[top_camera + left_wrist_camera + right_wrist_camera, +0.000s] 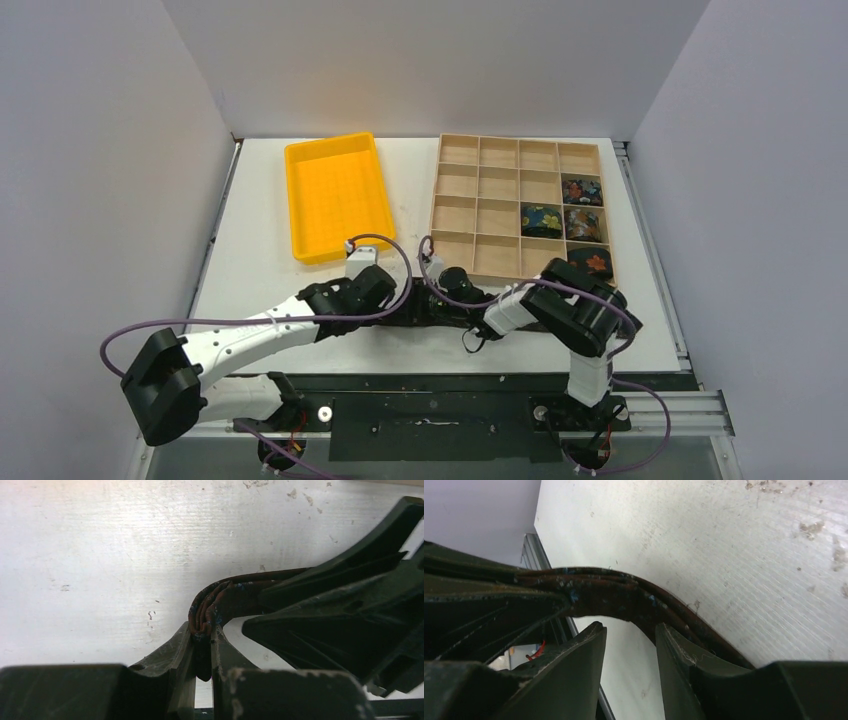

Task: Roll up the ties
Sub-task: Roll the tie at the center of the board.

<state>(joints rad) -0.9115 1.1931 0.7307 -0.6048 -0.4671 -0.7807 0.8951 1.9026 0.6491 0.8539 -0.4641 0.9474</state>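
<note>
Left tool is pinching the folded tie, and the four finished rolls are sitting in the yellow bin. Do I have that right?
Not quite. The four rolls sit in cells of the wooden divider tray, not the yellow bin, which holds nothing; the top external view shows it. The left tool is indeed pinching the folded tie.

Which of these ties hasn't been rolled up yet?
The tie pinched in the left end effector; the other four sit coiled in wooden tray cells.
</note>
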